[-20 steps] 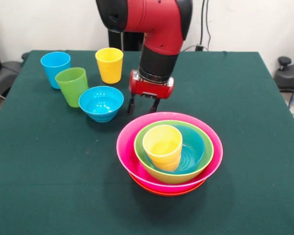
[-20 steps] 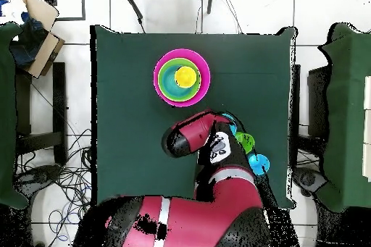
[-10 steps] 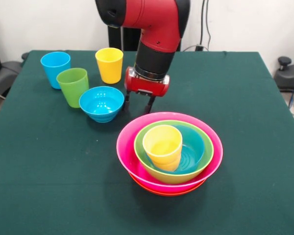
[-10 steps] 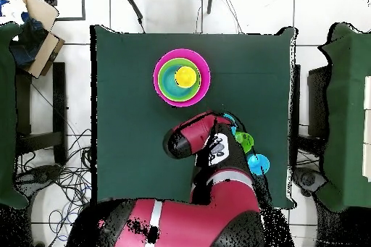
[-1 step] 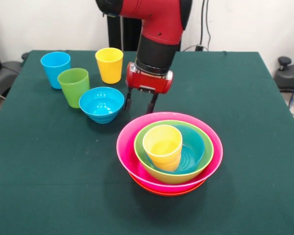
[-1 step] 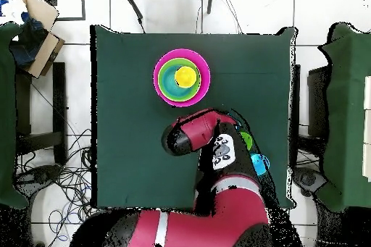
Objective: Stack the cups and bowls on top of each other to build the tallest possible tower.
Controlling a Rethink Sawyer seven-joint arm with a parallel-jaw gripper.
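Note:
A nested stack stands at the front middle of the front view. An orange bowl point(image 5: 162, 192) is at the bottom, then the pink bowl point(image 5: 123, 152), the lime green bowl point(image 5: 174, 177) and a blue bowl point(image 5: 195, 147), with a squat yellow-orange cup point(image 5: 162, 146) upright inside. A second blue bowl point(image 5: 101, 103) sits alone to the left. Behind it stand the green cup point(image 5: 73, 86), light blue cup point(image 5: 55, 68) and yellow cup point(image 5: 109, 64). My gripper point(image 5: 138, 108) hangs open and empty just behind the stack's rim, right of the loose blue bowl. From overhead the stack point(image 6: 164, 88) shows; the arm hides the gripper.
The green table cloth point(image 5: 245, 122) stretches bare to the right of the stack. In the overhead view the arm point(image 6: 196, 132) covers most of the loose cups; only the green cup point(image 6: 247, 141) and light blue cup point(image 6: 259, 162) peek out.
The gripper has risen slightly and shifted a little toward the loose blue bowl, still open. No cup or bowl has moved.

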